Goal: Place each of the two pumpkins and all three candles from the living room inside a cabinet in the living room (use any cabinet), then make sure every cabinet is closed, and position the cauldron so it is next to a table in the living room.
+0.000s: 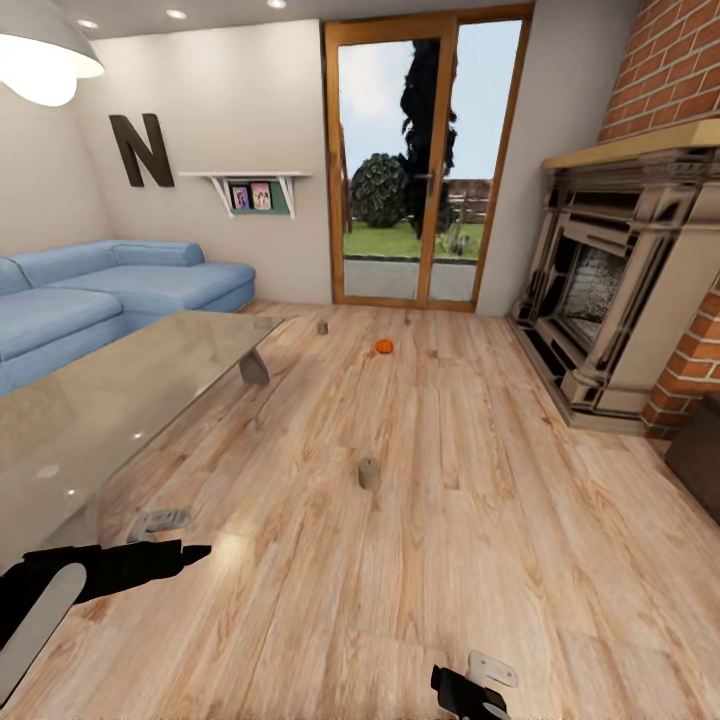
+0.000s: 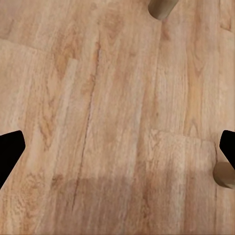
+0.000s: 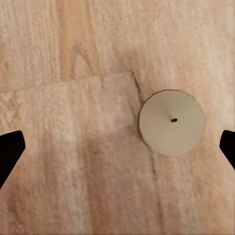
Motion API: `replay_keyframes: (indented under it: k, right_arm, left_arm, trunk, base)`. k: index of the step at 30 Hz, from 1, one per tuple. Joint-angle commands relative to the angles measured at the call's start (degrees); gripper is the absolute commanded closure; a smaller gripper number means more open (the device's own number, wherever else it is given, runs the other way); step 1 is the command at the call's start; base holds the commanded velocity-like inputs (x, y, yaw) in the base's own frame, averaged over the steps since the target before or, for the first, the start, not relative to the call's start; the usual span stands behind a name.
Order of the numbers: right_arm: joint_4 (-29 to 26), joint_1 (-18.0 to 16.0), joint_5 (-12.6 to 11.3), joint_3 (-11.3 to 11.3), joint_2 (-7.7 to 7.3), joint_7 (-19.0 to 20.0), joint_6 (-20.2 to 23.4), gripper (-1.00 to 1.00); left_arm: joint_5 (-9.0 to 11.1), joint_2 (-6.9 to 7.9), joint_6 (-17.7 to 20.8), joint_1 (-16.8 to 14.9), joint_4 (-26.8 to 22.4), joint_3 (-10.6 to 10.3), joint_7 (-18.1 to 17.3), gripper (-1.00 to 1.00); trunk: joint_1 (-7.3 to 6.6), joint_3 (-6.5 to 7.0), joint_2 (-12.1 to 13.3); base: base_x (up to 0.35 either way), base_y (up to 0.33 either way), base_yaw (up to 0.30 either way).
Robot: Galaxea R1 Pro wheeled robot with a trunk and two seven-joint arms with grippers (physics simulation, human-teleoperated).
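Candles stand on the wood floor (image 1: 440,520): one (image 1: 369,473) mid-room, another (image 1: 323,326) far off near the glass door, and in the right wrist view a third (image 3: 172,122) seen from straight above, a pale round top with a tiny dark wick hole, upright on the planks. Each looks a stubby, stiff, light cylinder, probably smooth and a bit slippery, so the sensible hold is across the round side, low enough not to tip it. The pumpkin (image 1: 384,346) sits on the floor beyond the mid-room candle, small, bright orange, likely light and rigid; best pinched across its ribbed belly. The right gripper (image 3: 117,152) hangs wide open and empty, the candle between its dark tips but nearer one. The left gripper (image 2: 117,152) is likewise spread wide, holding nothing, over bare floor; two pale cylinder-like shapes at that view's edges are too cropped to name. The grey glossy coffee table (image 1: 110,400) lies at the left, beside a blue sofa (image 1: 120,290)
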Motion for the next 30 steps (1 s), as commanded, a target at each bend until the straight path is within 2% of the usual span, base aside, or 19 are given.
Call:
replay_keyframes:
  k: [1, 23, 30]
  right_arm:
    - [0.00, -0.04, -0.58, 0.50, -0.01, -0.27, -0.26, -1.00]
    - [0.04, -0.04, -0.62, 0.42, -0.03, -0.27, -0.27, -1.00]
    - [0.15, -0.04, -0.80, 0.34, -0.10, -0.29, -0.27, -1.00]
  left_arm:
    - [-0.12, 0.04, 0.17, -0.04, -0.03, -0.05, -0.08, -1.00]
    - [-0.16, 0.03, 0.10, -0.04, -0.03, -0.05, -0.05, -1.00]
    - [0.01, 0.03, 0.13, -0.04, -0.03, -0.05, -0.18, -1.00]
  trunk:
    - [0.22, -0.24, -0.44]
    - [5.05, -4.19, -9.26]
    - [5.05, -4.19, -9.26]
  base:
    - [0.000, 0.000, 0.000]
    - [0.000, 0.000, 0.000]
    - [0.000, 0.000, 0.000]
